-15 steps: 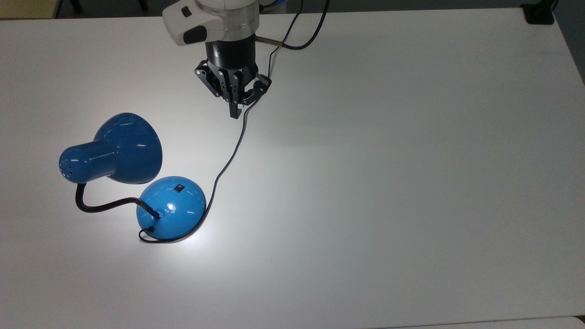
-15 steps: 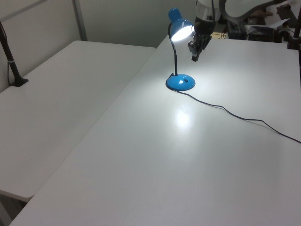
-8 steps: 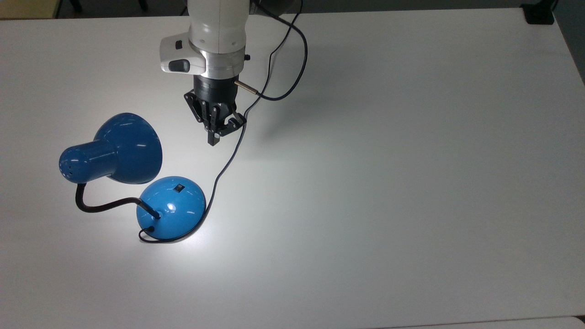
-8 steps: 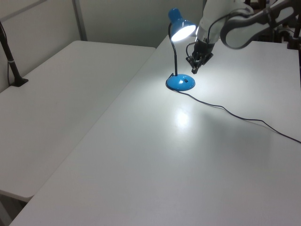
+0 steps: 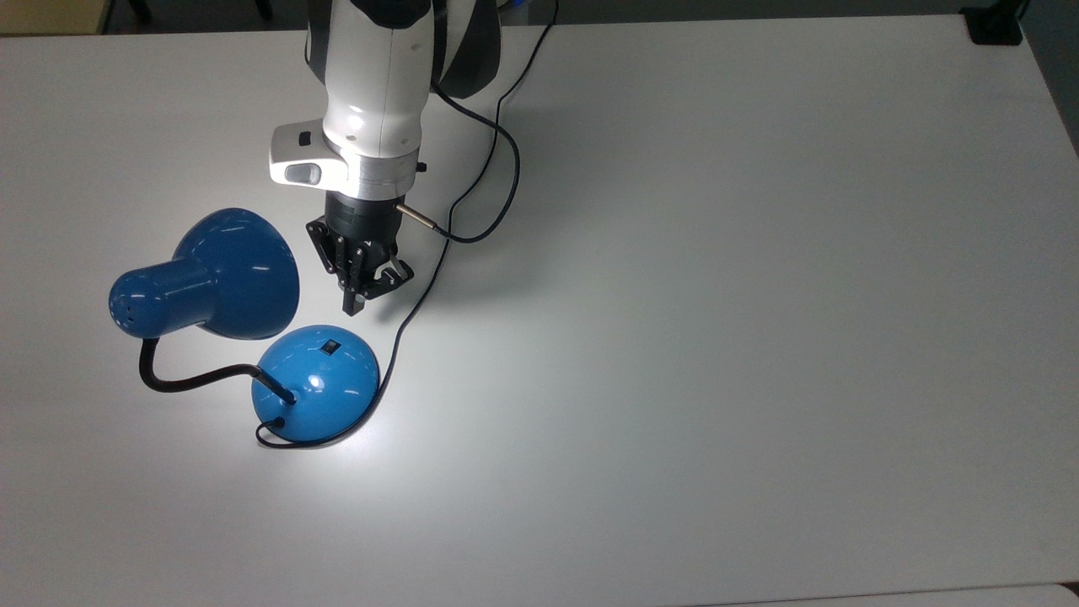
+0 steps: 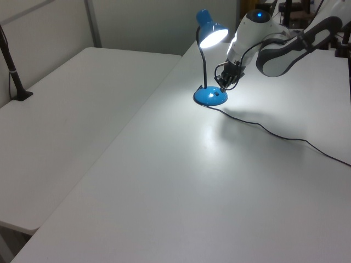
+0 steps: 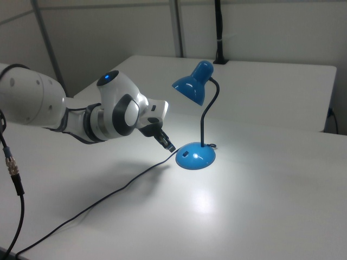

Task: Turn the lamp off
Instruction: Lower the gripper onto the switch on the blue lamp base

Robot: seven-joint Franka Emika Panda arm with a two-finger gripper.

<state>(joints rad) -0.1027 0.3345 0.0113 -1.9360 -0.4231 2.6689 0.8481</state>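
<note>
While the lamp glows, gripper apparently clenched, just beside its base.

The top view looks straight down, close above the white table. The left view stands farther back, high at one end, looking along it. The right view sits lower and nearer, on the opposite side. All three share the lamp.
</note>
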